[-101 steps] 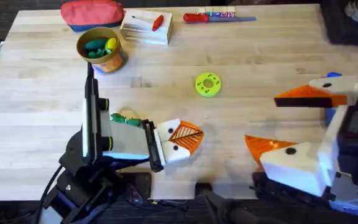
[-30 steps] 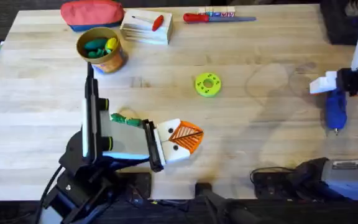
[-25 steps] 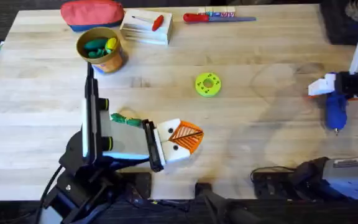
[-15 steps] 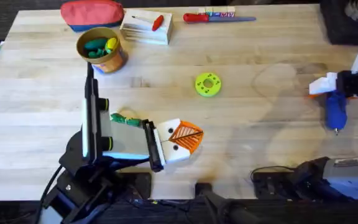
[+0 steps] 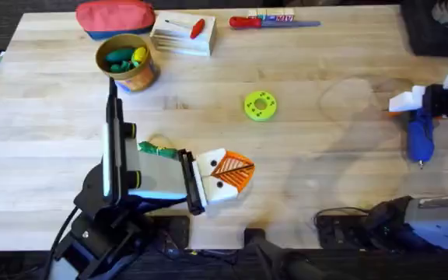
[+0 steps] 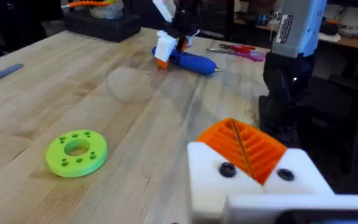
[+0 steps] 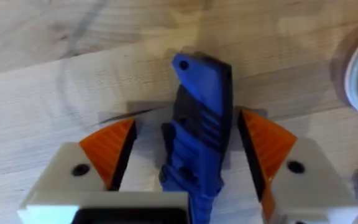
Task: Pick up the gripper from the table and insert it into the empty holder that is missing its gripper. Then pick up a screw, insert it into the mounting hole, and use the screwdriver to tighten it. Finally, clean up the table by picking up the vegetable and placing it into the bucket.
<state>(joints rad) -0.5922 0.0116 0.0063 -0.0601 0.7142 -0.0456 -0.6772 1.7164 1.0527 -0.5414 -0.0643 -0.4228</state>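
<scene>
One thick bright-blue screwdriver [image 7: 197,121]

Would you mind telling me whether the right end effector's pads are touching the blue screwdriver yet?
Apart. In the right wrist view the screwdriver lies between the orange pads, with a strip of bare table visible on each side.

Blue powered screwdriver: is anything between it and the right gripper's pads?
Nothing visible. The blue plastic powered screwdriver lies on the light wooden table between the right gripper's open orange ribbed pads, with bare gaps either side.
</scene>
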